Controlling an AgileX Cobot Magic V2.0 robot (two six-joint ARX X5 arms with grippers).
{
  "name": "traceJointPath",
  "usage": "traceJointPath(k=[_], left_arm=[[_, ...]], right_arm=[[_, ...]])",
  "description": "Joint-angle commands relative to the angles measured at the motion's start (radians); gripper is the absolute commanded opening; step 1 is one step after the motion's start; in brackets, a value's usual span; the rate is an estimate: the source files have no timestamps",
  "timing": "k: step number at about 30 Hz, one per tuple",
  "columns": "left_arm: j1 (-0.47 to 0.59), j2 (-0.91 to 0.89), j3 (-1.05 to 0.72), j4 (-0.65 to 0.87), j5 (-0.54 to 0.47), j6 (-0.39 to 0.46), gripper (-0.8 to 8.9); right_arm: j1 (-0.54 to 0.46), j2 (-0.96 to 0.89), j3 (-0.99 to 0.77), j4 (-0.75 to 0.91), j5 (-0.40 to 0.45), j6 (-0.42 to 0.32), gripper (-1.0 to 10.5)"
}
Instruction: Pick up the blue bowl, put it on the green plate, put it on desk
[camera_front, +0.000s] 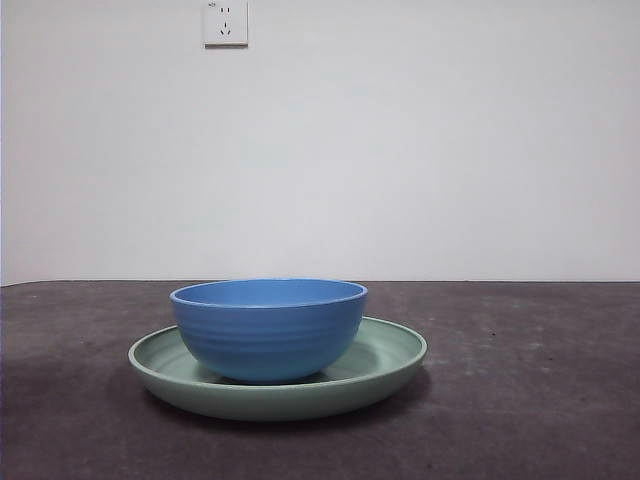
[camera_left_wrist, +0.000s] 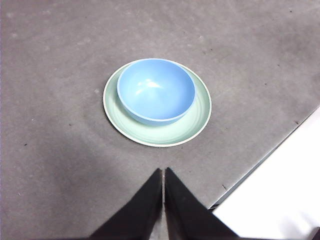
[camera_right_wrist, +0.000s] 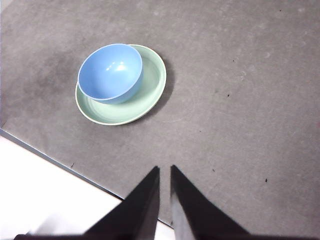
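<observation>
The blue bowl (camera_front: 268, 328) stands upright inside the green plate (camera_front: 385, 372), a little off the plate's middle, and the plate lies on the desk (camera_front: 530, 400). The bowl is empty. In the left wrist view the bowl (camera_left_wrist: 156, 90) and plate (camera_left_wrist: 192, 127) lie well beyond my left gripper (camera_left_wrist: 163, 171), which is shut, empty and held high above the desk. In the right wrist view the bowl (camera_right_wrist: 111, 72) and plate (camera_right_wrist: 150, 92) lie far from my right gripper (camera_right_wrist: 165, 168), which is shut with a thin slit between its jaws, empty and also high. Neither arm shows in the front view.
A white wall with a power socket (camera_front: 225, 22) stands behind the desk. The desk's edge (camera_left_wrist: 260, 167) shows in the left wrist view, and its edge (camera_right_wrist: 60, 162) also shows in the right wrist view, with pale floor beyond it.
</observation>
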Motion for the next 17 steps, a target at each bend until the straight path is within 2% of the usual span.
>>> traceJointPath(k=[1, 5, 7, 14, 17], left_arm=[[0.019, -0.026, -0.004, 0.021, 0.005, 0.003, 0.08], [0.155, -0.060, -0.053, 0.044, 0.006, 0.005, 0.08], [0.238, -0.091, -0.110, 0.113, 0.000, 0.005, 0.08], [0.437, -0.264, -0.443, 0.557, -0.083, 0.117, 0.08], [0.493, -0.330, -0.592, 0.712, -0.119, 0.121, 0.08]], right_arm=[[0.005, 0.003, 0.017, -0.027, 0.001, 0.010, 0.3], [0.005, 0.003, 0.017, -0.027, 0.001, 0.010, 0.3], [0.005, 0.003, 0.017, -0.027, 0.001, 0.010, 0.3], [0.005, 0.003, 0.017, -0.027, 0.002, 0.010, 0.3], [0.005, 0.003, 0.017, -0.027, 0.001, 0.010, 0.3]])
